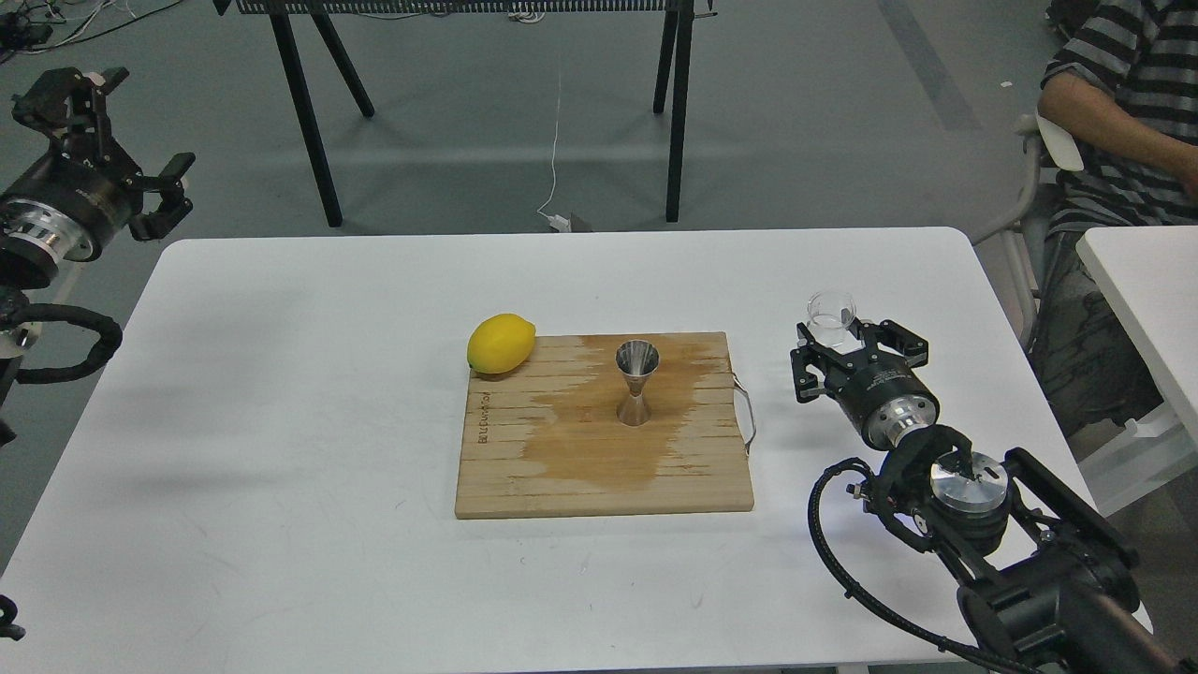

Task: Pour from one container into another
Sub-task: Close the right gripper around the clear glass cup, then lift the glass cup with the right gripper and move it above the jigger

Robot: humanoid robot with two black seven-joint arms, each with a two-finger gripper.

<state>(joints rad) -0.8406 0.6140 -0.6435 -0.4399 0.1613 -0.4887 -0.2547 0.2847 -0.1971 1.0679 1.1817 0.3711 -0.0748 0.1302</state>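
The cup (832, 311) is clamped in the right pincer (836, 339), right of the board (599, 468). The jigger (636, 384) stands upright on the board. The left pincer (140, 178) is held apart. The board's burnt-in lettering cannot be read.

Bright, even overhead light leaves only faint, soft shadows on the white table (281, 421) around the cutting board (599, 468), with everything sharp and no strong glare.
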